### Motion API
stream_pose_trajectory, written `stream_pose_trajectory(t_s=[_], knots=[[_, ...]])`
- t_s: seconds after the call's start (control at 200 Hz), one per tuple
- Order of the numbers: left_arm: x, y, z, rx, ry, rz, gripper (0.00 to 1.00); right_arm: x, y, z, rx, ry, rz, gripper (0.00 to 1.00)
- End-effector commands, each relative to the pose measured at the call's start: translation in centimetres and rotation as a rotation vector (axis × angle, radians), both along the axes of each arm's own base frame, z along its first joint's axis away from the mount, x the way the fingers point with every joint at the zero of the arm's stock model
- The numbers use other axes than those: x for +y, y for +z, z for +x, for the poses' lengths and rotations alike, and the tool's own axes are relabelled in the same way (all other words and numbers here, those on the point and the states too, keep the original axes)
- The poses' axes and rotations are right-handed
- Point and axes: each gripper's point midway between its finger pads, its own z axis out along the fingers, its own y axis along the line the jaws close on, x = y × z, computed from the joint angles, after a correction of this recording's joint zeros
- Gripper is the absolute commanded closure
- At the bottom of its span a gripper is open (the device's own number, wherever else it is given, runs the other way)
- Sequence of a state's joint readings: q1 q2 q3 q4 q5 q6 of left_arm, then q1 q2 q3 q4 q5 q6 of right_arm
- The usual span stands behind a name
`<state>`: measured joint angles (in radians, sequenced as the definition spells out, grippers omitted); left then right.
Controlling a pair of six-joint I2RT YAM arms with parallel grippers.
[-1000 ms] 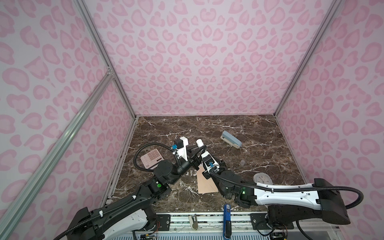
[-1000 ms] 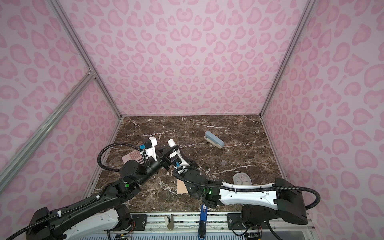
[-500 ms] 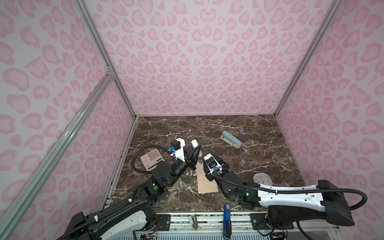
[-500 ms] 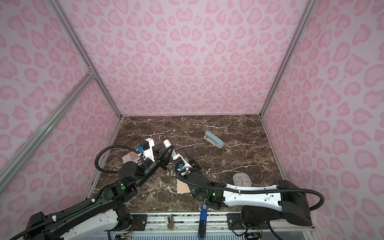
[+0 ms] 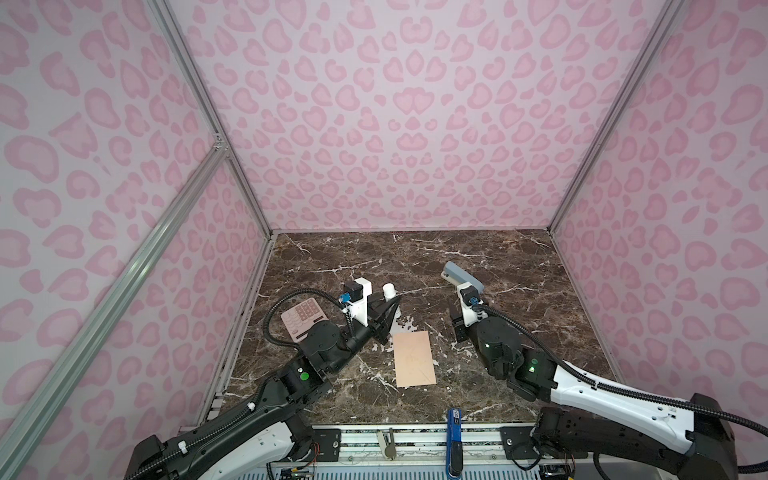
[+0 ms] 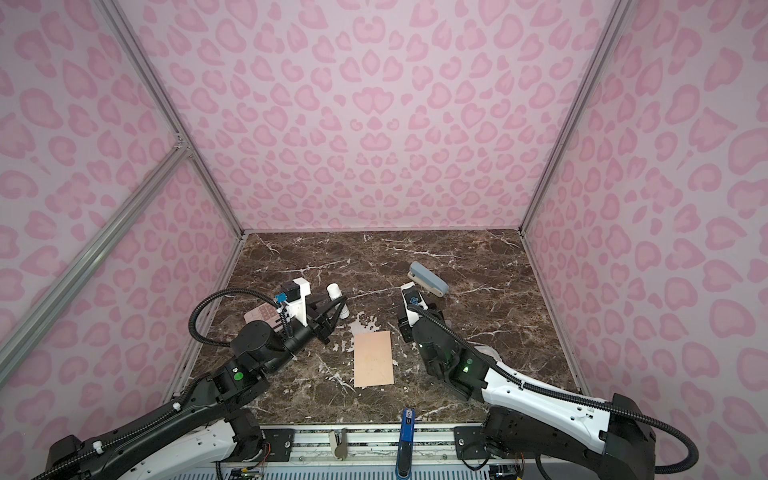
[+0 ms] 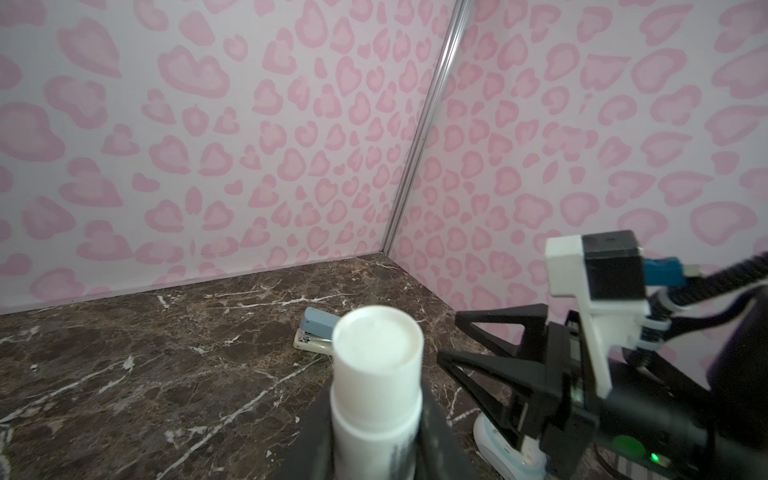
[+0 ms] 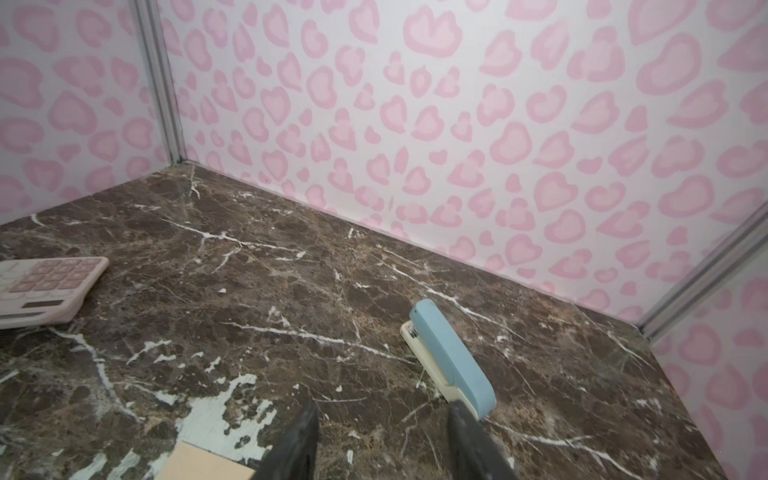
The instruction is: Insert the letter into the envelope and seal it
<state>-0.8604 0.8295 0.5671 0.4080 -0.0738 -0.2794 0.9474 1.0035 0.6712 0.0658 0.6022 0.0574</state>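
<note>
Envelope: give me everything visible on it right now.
The envelope is a peach-orange paper rectangle lying flat at the front centre of the marble table, long side running away from the camera. No open flap shows; faint lines mark its top face. Only the table touches it; one corner shows in the right wrist view.

2 top views high, facing down; wrist views low, share stapler (image 7: 319, 323).

The envelope (image 5: 414, 359) (image 6: 373, 359), a plain peach-orange rectangle (long edges running up the frame), lies flat just below centre in both top views.
</note>
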Motion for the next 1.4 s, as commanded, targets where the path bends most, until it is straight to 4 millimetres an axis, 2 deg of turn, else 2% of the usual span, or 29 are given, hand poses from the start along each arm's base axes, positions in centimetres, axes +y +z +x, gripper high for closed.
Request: stream_pose_trajectory(t_s=[0.0,0.21,0.44,0.635,0.84,1.155,1.395], knots=[[-1.5,-0.5,-1.1,0.000,-0.109,0.044,0.96,-2.3,-3.0,0.9,0.176,-0.092,0.025,0.49],[-2.3,-3.1,-1.1,0.046,-0.137,0.102,0.96,-5.9,-7.6,3.0,0.428,-0.273,0.047,0.50],[-2.7,-5.7,-1.6,0.058,-0.163,0.141,0.96,-8.9,-12.7,3.6,0.644,-0.441,0.141,0.53],[-3.1,-7.4,-2.0,0.061,-0.177,0.174,0.96,-10.0,-15.5,3.8,0.782,-0.493,0.165,0.55],[-3.3,-8.1,-2.3,0.059,-0.193,0.185,0.96,-11.6,-17.4,3.7,0.849,-0.580,0.163,0.55],[-4.7,-8.9,-2.8,0.085,-0.238,0.177,0.97,-12.8,-18.8,3.9,0.898,-0.621,0.191,0.56],[-6.3,-9.2,-3.1,0.082,-0.261,0.192,0.96,-12.6,-20.1,4.0,0.959,-0.614,0.219,0.58]])
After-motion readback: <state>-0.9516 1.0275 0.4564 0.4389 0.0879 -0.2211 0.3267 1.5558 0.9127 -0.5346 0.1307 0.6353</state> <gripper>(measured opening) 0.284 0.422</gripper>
